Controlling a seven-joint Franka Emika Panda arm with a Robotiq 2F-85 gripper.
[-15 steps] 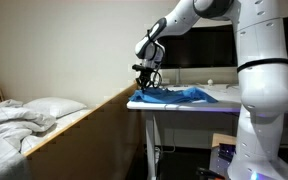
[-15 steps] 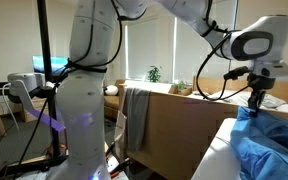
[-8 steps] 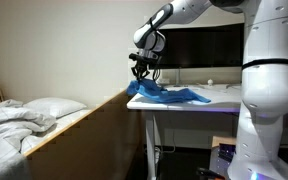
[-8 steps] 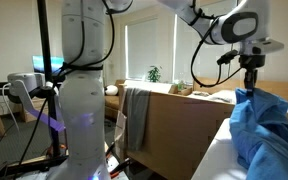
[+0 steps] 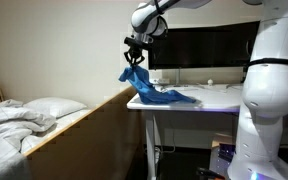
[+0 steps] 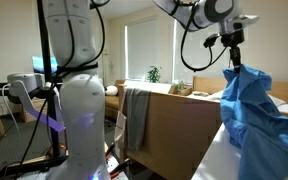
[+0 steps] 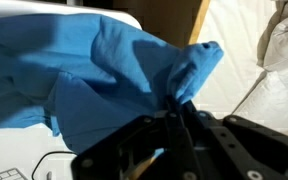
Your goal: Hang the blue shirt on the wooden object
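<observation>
Above the table (image 5: 224, 97) edge, the fingers (image 5: 133, 60) are clamped on a bunched fold of the shirt (image 5: 142, 84). The shirt hangs from them, with its lower part lying on the table. In the wrist view, the fingers (image 7: 187, 122) meet at the fold with almost no gap, and cloth hides their tips. In an exterior view, the shirt (image 6: 250, 112) is cut off at the right and bottom edges. A wooden panel (image 5: 89, 135) stands beside the table.

The blue shirt (image 5: 146, 86) is soft matt cloth, the desk top (image 5: 220, 97) smooth white, the wooden partition (image 6: 179, 130) matt.
</observation>
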